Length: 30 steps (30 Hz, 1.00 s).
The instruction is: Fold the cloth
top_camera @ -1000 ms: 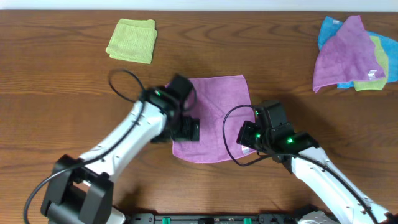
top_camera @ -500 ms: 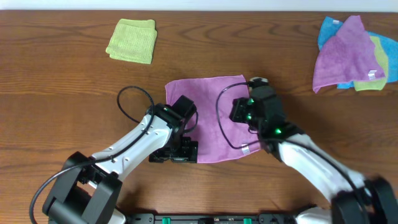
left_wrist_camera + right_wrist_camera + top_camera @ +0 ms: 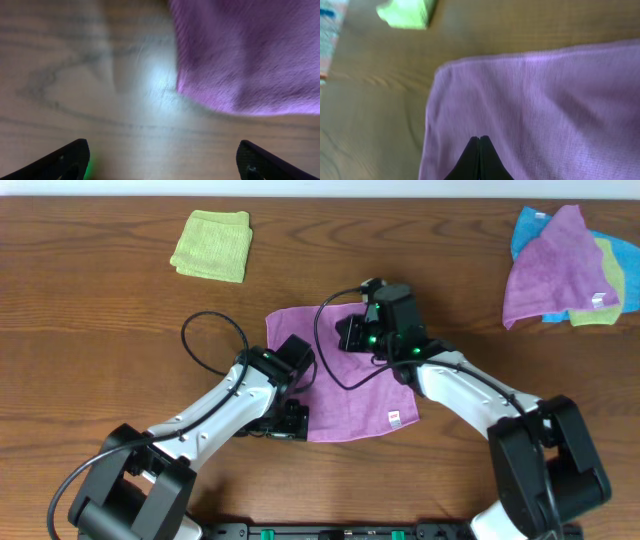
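One orchid cloth [image 3: 350, 385] lies spread mid-desk [image 3: 90, 330], with its single white tag [image 3: 395, 418] at the near right corner. Of the two pincers, the left pincer [image 3: 165, 160] stands wide apart over bare wood just beside the cloth's near left corner, while the right pincer [image 3: 479, 150] has its tips pressed together over the cloth's far part. One folded lime-green towel [image 3: 212, 245] lies far left, and one heap of towels [image 3: 565, 270] in three colours lies far right.

The right tool [image 3: 479, 143], its jaws pressed together, is seen over the cloth [image 3: 545, 110], which is spread on the tabletop [image 3: 380, 100], a lime-green towel [image 3: 405, 12] lying beyond its corner.
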Each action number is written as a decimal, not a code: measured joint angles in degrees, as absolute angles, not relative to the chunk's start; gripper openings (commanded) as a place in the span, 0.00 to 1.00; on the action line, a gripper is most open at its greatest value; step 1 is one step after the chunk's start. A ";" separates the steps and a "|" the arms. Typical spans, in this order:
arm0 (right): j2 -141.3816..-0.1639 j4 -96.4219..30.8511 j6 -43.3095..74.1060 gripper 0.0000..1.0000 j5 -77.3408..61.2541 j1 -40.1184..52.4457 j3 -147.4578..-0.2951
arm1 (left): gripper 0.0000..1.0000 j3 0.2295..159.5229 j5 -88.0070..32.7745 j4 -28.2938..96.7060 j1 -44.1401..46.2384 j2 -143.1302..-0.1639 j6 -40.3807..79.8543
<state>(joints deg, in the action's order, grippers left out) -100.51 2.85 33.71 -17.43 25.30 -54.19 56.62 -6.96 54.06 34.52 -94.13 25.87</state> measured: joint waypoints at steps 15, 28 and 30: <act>-108.71 1.98 33.69 0.01 -16.08 25.98 -54.22 | 0.95 52.56 -7.97 41.04 34.52 -94.13 25.89; -110.63 3.03 33.19 0.01 -16.16 26.17 -54.39 | 0.95 52.42 -8.91 35.42 34.52 -94.13 25.89; -110.65 3.03 33.19 0.01 -16.16 26.20 -54.39 | 0.95 52.42 -9.28 34.87 34.52 -94.13 25.89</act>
